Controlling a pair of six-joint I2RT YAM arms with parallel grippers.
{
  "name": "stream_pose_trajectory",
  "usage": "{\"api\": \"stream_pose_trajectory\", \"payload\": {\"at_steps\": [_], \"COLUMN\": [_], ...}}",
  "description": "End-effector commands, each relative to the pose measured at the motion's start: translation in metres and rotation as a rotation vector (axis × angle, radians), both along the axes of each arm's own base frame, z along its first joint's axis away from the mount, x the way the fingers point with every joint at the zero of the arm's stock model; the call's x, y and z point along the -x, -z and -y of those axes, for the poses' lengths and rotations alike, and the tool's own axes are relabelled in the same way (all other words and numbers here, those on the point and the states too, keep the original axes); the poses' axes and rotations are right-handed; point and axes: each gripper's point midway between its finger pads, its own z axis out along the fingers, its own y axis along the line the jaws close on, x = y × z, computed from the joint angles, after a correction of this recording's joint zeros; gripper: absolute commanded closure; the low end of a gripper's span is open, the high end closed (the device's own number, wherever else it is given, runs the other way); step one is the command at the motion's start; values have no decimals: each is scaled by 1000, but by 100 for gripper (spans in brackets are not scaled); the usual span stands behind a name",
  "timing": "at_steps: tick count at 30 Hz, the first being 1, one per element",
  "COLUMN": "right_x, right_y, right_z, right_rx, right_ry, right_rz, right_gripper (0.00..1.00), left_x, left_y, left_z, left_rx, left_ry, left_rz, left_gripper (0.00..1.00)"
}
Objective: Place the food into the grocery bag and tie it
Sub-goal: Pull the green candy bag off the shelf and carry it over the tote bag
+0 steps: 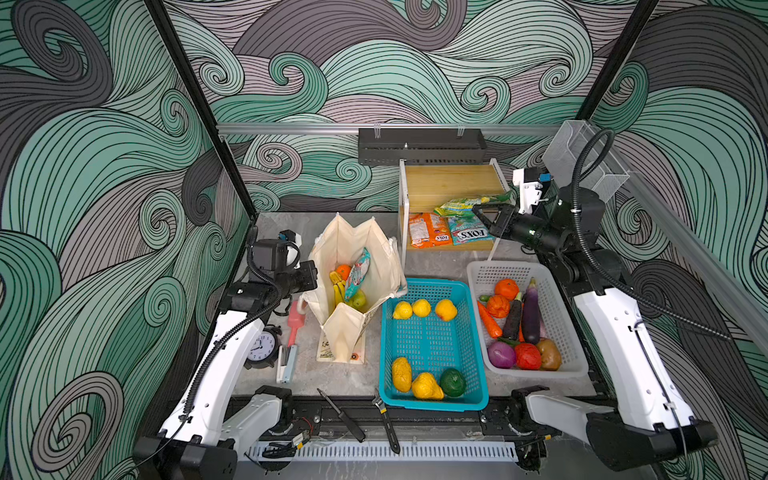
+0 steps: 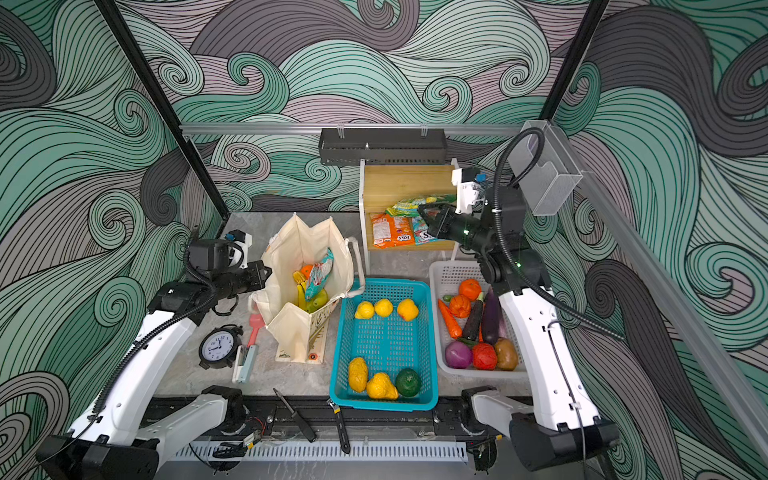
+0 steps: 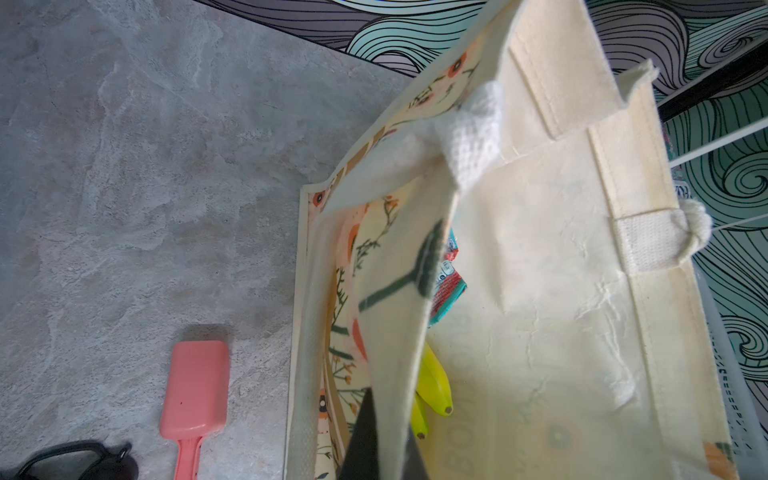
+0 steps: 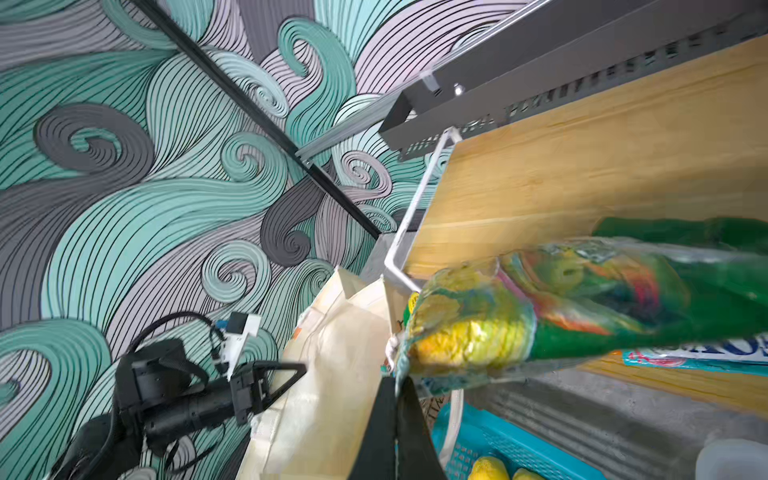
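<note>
Overhead: a grey stone-look table (image 1: pixel 353 378) carries the grocery bag (image 1: pixel 345 241) at centre-left, a teal basket (image 1: pixel 432 283) just right of it, a white basket (image 1: pixel 505 266) further right, and a wooden shelf (image 1: pixel 453 183) at the back.
Grocery bag: upright, with its mouth open in both top views (image 2: pixel 299 241). The near wall is folded outward. The left wrist view (image 3: pixel 540 249) looks down its cream inner wall.
Bag contents: a teal-red snack packet (image 1: pixel 358 268) leans on end, beside a banana bunch (image 1: pixel 337 286), an orange (image 1: pixel 343 270) and a green fruit (image 1: pixel 358 299). The banana tips (image 3: pixel 434 382) and a packet corner (image 3: pixel 446 282) show in the left wrist view.
Left gripper (image 1: pixel 312 277): at the bag's left rim, jaws pinched on the fabric edge, as seen close up (image 3: pixel 365 419).
Right gripper (image 1: pixel 478 211): reaching into the shelf, jaws clamped on one end of the green-yellow snack packet (image 1: pixel 469 203). The wrist view shows the fingertips (image 4: pixel 395 390) closed on the packet's sealed edge (image 4: pixel 561 307).
Held packet: over the shelf's lower board, above a blue-white packet (image 1: pixel 469 235) that lies beside an orange packet (image 1: pixel 428 230). Whether it touches them cannot be told.
Food outside the bag: lemons (image 1: pixel 402 310) lie in the teal basket, and an eggplant (image 1: pixel 531 311) lies among other vegetables in the white basket.
</note>
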Motion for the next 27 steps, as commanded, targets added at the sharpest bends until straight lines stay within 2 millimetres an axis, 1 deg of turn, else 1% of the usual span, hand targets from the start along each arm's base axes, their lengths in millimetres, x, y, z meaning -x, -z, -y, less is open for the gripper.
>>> {"api": "stream_pose_trajectory", "payload": {"at_steps": [1, 3, 6, 13, 15, 17, 22, 24, 27], "right_x": [23, 31, 44, 61, 64, 66, 76, 82, 85], "right_y": [-9, -7, -1, 24, 28, 28, 20, 16, 12], "right_z": [-8, -18, -40, -98, -113, -127, -161, -172, -183], "right_rx": [24, 19, 8, 69, 82, 92, 118, 129, 146], "right_ry": [-13, -42, -106, -220, -249, -275, -349, -368, -369], "right_rz": [48, 38, 27, -2, -4, -4, 21, 42, 70], "right_gripper": [100, 100, 100, 100, 100, 100, 100, 100, 100], "left_x": [7, 7, 8, 7, 7, 7, 7, 7, 7], "left_y": [7, 7, 7, 8, 8, 8, 9, 9, 9], "left_z": [3, 3, 3, 3, 3, 4, 5, 6, 6], "left_rx": [25, 25, 24, 25, 25, 27, 35, 36, 40], "left_ry": [14, 14, 12, 10, 12, 13, 20, 20, 22], "left_rz": [-41, -41, -43, -45, -45, -47, -49, -48, -51], "left_gripper": [100, 100, 100, 100, 100, 100, 100, 100, 100]}}
